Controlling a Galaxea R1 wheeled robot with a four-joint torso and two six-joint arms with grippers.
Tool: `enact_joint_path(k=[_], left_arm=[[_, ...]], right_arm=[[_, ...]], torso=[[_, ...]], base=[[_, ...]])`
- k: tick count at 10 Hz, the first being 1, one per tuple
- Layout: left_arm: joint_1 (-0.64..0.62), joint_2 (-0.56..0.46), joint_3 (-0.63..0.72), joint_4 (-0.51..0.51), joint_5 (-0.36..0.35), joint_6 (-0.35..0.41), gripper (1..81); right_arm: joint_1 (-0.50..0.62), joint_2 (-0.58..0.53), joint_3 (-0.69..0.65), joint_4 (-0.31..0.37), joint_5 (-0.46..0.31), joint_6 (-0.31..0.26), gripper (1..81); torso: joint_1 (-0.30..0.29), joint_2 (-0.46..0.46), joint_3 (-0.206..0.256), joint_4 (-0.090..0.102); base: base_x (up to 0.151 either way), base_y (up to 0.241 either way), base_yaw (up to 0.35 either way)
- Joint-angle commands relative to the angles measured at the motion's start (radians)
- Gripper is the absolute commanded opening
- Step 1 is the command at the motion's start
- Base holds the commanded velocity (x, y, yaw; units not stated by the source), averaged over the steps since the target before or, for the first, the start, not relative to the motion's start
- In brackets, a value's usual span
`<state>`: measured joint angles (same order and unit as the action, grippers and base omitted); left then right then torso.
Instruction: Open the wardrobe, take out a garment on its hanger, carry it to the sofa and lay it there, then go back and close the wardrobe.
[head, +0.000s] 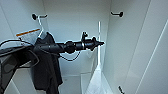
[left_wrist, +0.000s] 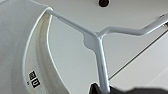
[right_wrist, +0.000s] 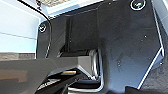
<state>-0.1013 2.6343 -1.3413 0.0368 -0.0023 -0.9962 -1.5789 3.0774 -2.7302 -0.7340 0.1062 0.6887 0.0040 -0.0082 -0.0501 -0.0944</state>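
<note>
Wardrobe: left gripper seemingly grips hanger.

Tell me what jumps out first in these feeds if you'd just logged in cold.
In the head view, the left arm reaches across the open wardrobe, its gripper at the white T-shirt hanging edge-on in the middle. Left of it, a black T-shirt hangs from a black peg. The left wrist view shows the white hanger close up, one arm inside the shirt's neck.
</note>
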Motion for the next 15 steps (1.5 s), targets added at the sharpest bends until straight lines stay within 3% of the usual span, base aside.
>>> enact_joint_path(k=[1,4,9,15], left_arm=[[-0.174,0.003,-0.012,0.012,-0.056,0.016,1.0],[-0.159,0.043,-0.032,0.012,-0.064,0.016,1.0],[-0.125,0.072,-0.050,0.012,-0.068,0.016,1.0],[-0.119,0.077,-0.041,0.014,-0.068,0.017,1.0]], right_arm=[[0.033,0.000,0.011,-0.008,-0.028,-0.004,81.1],[0.036,0.002,0.011,-0.010,-0.028,-0.005,81.1],[0.033,0.002,0.011,-0.008,-0.028,-0.005,81.1],[0.030,0.002,0.011,-0.010,-0.028,-0.005,81.1]], torso=[[0.000,0.000,-0.002,0.000],[-0.001,-0.001,0.038,0.000],[-0.001,0.000,0.040,0.000],[-0.001,0.000,0.040,0.000]], base=[[0.000,0.000,0.000],[0.000,0.000,0.000],[0.000,0.000,0.000],[-0.091,0.000,0.000]])
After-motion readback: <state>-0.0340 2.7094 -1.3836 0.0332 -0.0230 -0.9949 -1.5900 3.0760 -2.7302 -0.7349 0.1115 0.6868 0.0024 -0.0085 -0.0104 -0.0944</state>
